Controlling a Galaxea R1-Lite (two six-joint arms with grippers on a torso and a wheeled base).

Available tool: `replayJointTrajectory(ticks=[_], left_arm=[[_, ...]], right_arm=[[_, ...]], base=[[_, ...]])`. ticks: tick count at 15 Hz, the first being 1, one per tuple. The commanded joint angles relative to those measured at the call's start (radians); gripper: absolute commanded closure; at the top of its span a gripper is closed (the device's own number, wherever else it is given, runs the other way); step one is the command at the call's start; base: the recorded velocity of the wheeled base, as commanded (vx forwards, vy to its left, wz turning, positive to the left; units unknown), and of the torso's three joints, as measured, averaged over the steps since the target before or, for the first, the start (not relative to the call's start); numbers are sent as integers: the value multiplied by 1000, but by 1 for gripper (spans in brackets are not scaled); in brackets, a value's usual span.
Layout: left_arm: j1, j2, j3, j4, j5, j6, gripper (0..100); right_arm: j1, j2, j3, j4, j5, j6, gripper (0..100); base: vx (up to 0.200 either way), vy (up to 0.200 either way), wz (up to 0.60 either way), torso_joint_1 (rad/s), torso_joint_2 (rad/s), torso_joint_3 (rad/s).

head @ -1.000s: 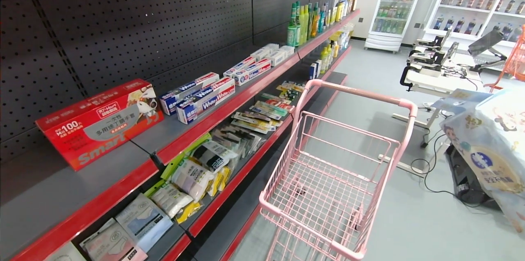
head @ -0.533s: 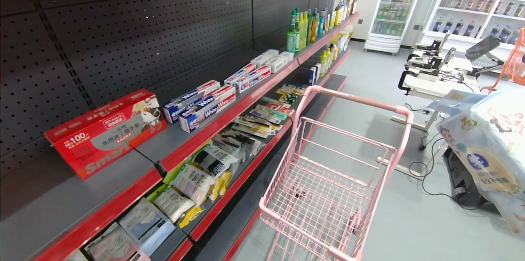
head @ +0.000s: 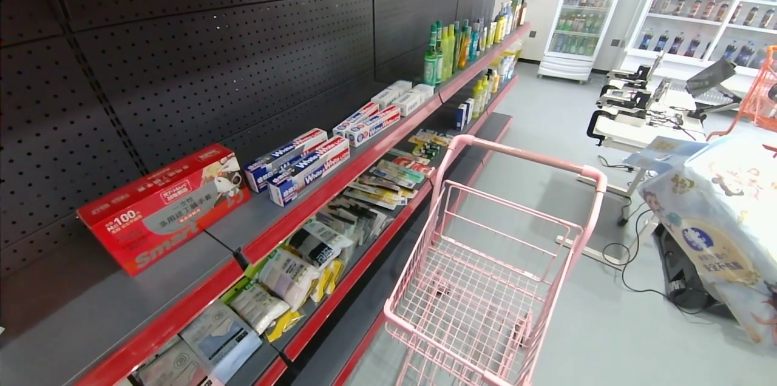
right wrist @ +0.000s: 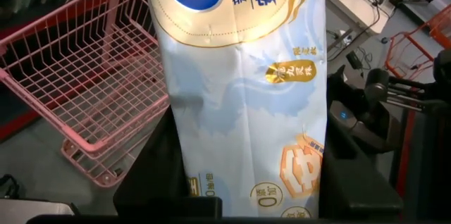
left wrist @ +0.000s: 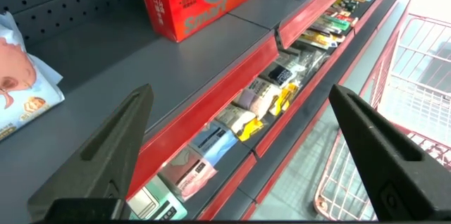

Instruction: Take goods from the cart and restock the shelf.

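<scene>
carrying is judged the step in hand: a pack (head: pixel 722 222) is pinched by the right gripper (right wrist: pixel 246 182), in the air right of the cart (head: pixel 522 155), well apart from the shelf (head: pixel 91 313). the left gripper (left wrist: pixel 239 90) is spread and empty. next, the pack must be brought across to the bare board.

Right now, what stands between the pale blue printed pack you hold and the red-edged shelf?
A pink wire shopping cart stands between the pack and the shelf, in the head view.
</scene>
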Motion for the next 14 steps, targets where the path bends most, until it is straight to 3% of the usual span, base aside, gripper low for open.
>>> replayJointTrajectory(ticks=[1, 7, 14], left_arm=[[0, 0, 0, 0, 0, 0, 0], [0, 0, 0, 0, 0, -2, 0], [0, 0, 0, 0, 0, 0, 0]], right_arm=[[1, 10, 1, -2, -1, 0, 100], [-4, 25, 1, -6, -6, -6, 100], [-4, 25, 4, -5, -6, -12, 100]], base=[[0, 0, 0, 105, -212, -110], [0, 0, 0, 70, -147, -73], [0, 0, 600, 7, -3, -2]])
